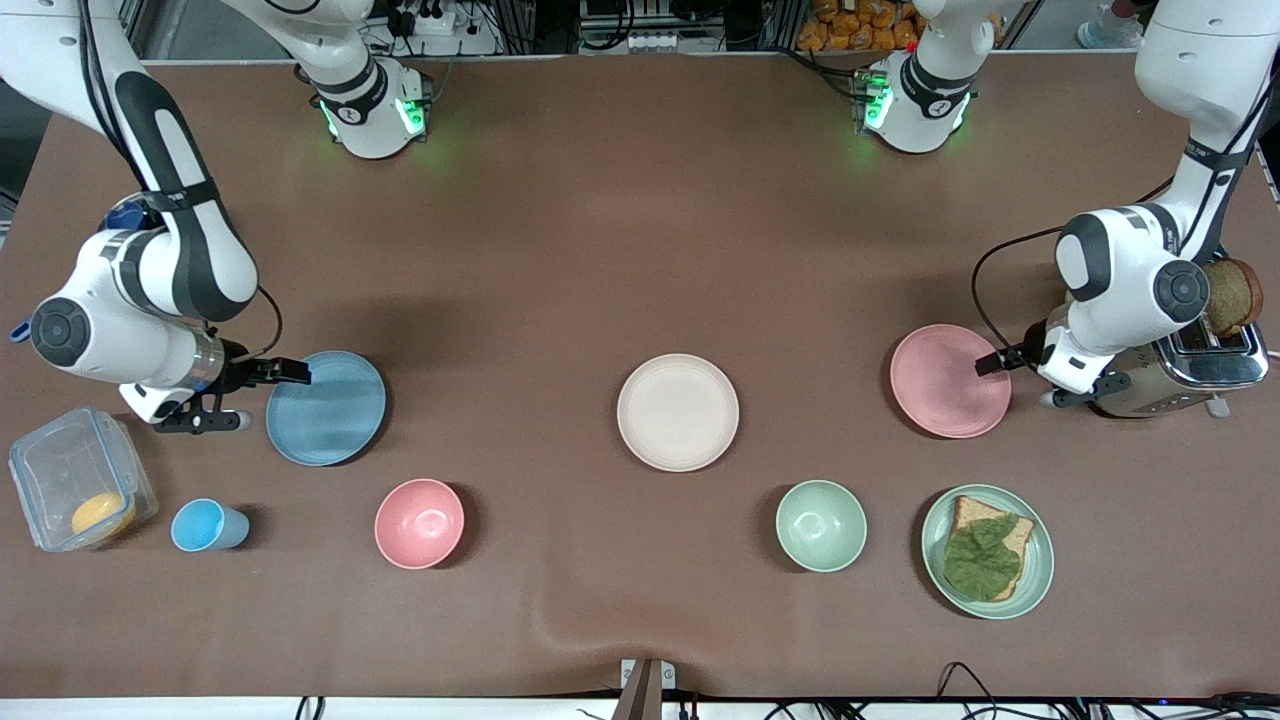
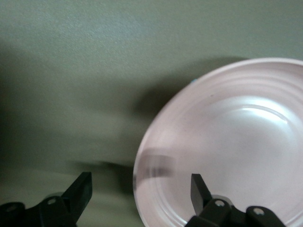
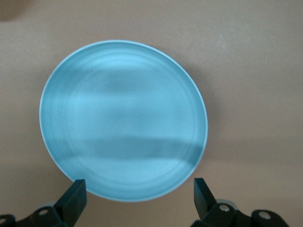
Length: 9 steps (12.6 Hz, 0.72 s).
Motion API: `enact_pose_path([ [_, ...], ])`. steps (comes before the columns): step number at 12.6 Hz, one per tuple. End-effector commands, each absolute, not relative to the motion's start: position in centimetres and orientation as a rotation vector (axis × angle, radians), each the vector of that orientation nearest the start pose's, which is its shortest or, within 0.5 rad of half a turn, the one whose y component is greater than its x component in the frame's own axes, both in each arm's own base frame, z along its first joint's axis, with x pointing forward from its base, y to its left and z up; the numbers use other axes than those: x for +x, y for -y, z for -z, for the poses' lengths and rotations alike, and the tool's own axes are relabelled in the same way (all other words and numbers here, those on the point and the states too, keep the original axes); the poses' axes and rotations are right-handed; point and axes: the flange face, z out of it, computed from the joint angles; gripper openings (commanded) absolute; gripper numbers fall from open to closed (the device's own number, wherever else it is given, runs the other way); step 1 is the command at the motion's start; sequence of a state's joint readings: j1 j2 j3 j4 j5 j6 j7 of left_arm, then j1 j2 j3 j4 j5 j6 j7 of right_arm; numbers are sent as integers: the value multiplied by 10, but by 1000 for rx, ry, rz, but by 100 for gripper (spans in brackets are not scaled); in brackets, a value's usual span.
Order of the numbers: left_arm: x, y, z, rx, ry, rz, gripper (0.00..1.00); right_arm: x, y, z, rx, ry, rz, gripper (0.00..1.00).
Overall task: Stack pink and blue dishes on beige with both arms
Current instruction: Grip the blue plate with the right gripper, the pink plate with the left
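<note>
The beige plate (image 1: 678, 412) lies at the table's middle. The light blue plate (image 1: 326, 408) (image 3: 123, 120) lies toward the right arm's end. My right gripper (image 1: 250, 397) (image 3: 139, 196) hangs open well above that plate's edge, and the rim is still below its fingers. The pink plate (image 1: 950, 381) (image 2: 227, 151) lies toward the left arm's end, beside the toaster. My left gripper (image 1: 1022, 380) (image 2: 140, 190) is open and straddles the pink plate's rim, one finger over the plate and one outside it. Neither gripper holds anything.
A toaster (image 1: 1190, 365) with a bread slice (image 1: 1232, 296) stands by the left gripper. Nearer the camera are a clear container (image 1: 80, 492), a blue cup (image 1: 207, 526), a pink bowl (image 1: 419, 523), a green bowl (image 1: 821, 525) and a green plate (image 1: 1040, 560) with bread and a leaf.
</note>
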State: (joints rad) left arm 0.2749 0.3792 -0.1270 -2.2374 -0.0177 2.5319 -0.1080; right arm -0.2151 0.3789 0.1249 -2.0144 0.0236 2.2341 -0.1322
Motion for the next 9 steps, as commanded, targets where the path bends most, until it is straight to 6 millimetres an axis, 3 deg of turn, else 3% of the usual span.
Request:
enact_pose_path([
  [1, 537, -81, -191, -3175, 483, -119, 52, 586, 55, -222, -3031, 30, -230, 100],
  [3, 537, -82, -191, -3175, 497, -117, 8, 587, 55, -216, -3030, 31, -223, 100],
  [4, 538, -81, -192, -3175, 495, -114, 0, 587, 57, -210, -3030, 29, -222, 100],
  [7, 542, -80, -196, -3174, 505, -98, 0, 586, 58, -203, -3026, 53, -234, 100],
  [9, 551, -75, -217, -3181, 463, -46, 0, 586, 52, -208, -3025, 59, -251, 100],
])
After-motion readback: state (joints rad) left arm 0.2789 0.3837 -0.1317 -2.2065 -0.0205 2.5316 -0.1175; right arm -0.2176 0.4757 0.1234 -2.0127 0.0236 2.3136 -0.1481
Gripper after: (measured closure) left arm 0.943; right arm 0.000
